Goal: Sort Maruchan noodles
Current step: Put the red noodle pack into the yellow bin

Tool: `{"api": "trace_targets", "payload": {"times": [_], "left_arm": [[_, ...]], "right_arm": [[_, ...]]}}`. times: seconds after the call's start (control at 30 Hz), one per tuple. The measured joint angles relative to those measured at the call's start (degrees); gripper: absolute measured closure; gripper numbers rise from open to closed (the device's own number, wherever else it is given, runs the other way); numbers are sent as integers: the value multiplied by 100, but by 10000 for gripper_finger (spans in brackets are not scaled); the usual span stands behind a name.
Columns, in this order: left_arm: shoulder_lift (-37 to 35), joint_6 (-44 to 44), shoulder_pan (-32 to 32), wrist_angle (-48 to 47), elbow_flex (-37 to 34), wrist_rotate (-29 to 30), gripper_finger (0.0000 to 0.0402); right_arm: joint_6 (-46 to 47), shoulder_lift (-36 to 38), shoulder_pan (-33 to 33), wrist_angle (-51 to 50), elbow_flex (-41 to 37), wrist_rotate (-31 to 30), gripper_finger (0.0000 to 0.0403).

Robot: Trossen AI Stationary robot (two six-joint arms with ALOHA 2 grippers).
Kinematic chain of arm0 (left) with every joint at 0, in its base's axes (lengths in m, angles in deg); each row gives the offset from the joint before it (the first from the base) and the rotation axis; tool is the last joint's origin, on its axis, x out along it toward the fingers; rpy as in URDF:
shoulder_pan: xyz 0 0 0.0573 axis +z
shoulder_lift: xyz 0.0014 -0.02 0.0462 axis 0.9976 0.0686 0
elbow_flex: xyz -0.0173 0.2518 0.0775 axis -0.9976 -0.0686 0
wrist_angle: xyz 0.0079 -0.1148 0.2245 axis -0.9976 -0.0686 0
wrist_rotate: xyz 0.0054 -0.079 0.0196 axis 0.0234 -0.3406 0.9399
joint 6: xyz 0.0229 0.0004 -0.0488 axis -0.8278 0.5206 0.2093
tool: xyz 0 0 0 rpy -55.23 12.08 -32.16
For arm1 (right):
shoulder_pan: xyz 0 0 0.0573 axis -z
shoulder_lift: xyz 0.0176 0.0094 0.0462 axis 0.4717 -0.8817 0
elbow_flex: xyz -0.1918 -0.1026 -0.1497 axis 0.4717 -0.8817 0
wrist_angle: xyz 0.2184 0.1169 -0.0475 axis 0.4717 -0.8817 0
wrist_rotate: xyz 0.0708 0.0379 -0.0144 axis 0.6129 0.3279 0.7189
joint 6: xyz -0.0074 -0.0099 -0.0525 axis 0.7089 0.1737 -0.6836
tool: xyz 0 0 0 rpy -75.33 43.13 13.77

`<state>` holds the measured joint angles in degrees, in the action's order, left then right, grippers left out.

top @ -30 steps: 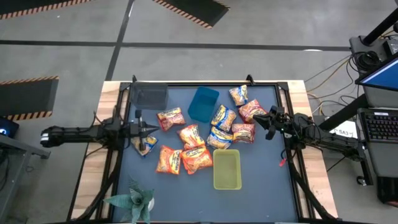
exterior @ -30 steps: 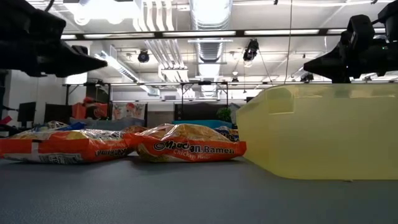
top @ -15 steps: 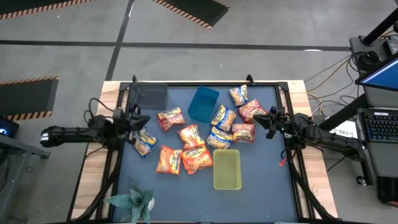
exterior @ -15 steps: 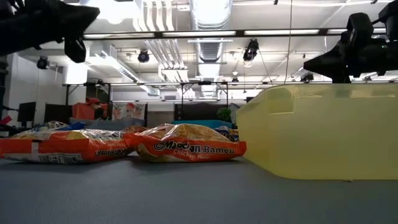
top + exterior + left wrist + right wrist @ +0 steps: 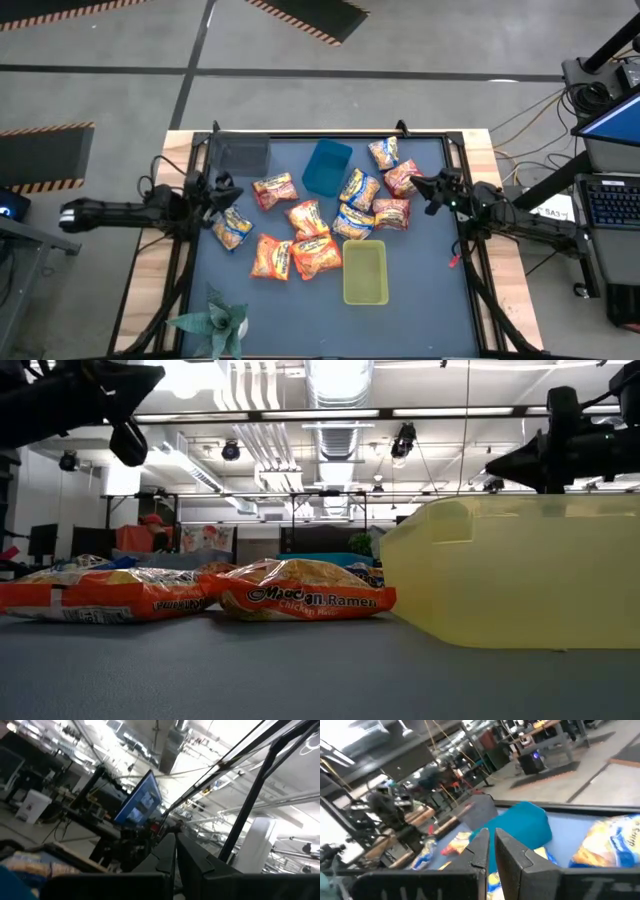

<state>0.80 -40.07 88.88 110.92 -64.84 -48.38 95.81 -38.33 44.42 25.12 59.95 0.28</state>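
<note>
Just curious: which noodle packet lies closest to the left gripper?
The blue-and-yellow packet, alone at the pile's left edge, just below the left gripper; the others lie farther right.

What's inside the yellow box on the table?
Looking straight down, the yellow box shows only its own bare floor, with no noodle packets in it. The packets lie on the table beside it. From table height its cloudy wall hides the inside.
</note>
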Motion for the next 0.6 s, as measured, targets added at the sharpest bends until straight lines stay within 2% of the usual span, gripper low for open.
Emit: {"api": "trace_targets", "payload": {"times": [0.1,0.23,0.37,0.47,0.6], "left_arm": [[357,-3,-131,424,-1,0,402],[910,-183,-364,1547,-3,-16,402],[1291,-361,-479,2313,4,-32,402],[1441,-360,-479,2279,223,-58,402],[1717,-652,-479,1763,778,-446,402]], "right_arm": [[18,-168,-17,508,0,353,385],[50,-471,-168,1336,-2,708,385],[68,-859,-496,2143,-2,757,385],[92,-1172,-755,2591,4,716,385],[329,-1636,-978,2507,245,694,385]]}}
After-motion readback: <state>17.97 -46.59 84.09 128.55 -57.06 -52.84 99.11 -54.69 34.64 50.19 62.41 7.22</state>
